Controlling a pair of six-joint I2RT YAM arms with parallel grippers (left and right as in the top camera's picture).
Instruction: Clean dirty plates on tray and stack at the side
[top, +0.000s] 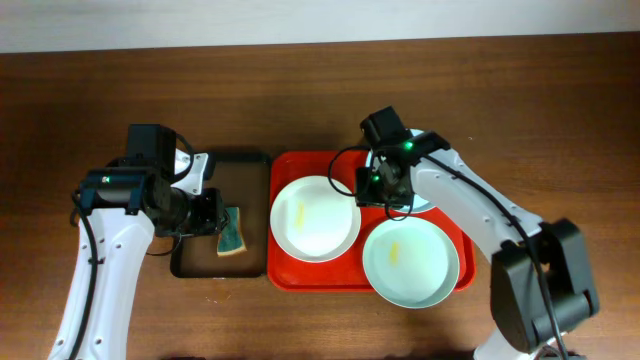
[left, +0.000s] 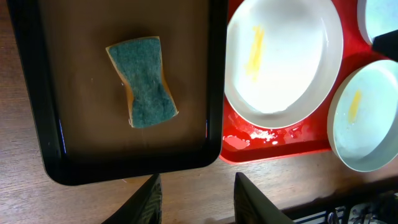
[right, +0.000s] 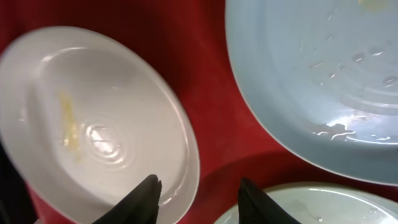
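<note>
We find a black tray holding a sponge just left of the red tray, whose long axis runs left-right at frame centre. Three plates lie face-up on it, one largely under the right arm. The left gripper is parted and empty. The right gripper is parted over the white plate, gripping nothing.

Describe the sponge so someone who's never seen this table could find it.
Left of the red tray sits a narrower black tray. The sponge lies inside it, toward its right side. It is a pinched-waist block, teal-green on top and yellow beneath, unlike the round plates next door.
</note>
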